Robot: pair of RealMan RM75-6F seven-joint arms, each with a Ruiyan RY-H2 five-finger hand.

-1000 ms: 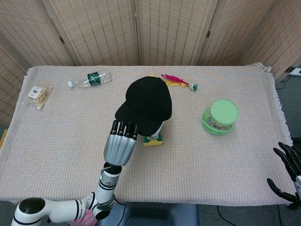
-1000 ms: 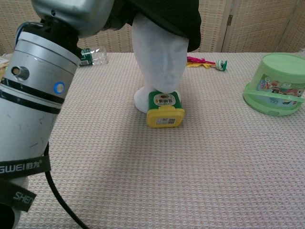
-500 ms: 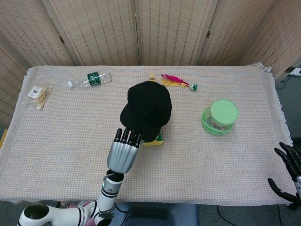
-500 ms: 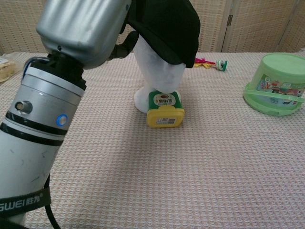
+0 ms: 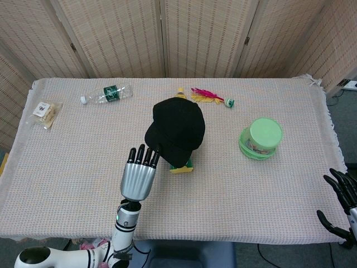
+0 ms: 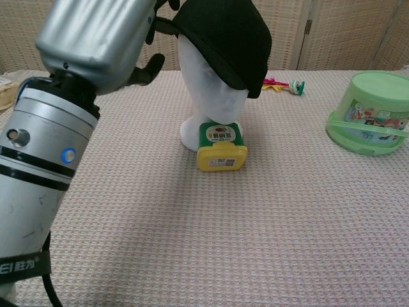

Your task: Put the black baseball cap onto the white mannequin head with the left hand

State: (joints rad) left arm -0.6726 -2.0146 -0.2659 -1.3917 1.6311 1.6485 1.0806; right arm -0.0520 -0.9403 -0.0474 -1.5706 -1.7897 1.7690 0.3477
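The black baseball cap (image 5: 175, 127) sits on the white mannequin head (image 6: 211, 83) at the middle of the table; in the head view the cap hides the head. The cap (image 6: 223, 35) tilts down over the head's right side in the chest view. My left hand (image 5: 138, 173) hovers just in front and to the left of the cap with fingers spread and nothing in them; its fingertips are close to the brim. It fills the upper left of the chest view (image 6: 96, 38). My right hand (image 5: 340, 204) hangs off the table's right front corner, fingers apart, holding nothing.
A yellow-lidded green jar (image 6: 221, 147) lies against the mannequin's base. A green lidded tub (image 5: 261, 138) stands to the right. A plastic bottle (image 5: 106, 94), a snack bag (image 5: 44, 110) and a pink feather shuttlecock (image 5: 209, 96) lie along the far side.
My left hand let go of the cap's brim and moved down a little, fingers spreading. The cap settled lower on the mannequin head.
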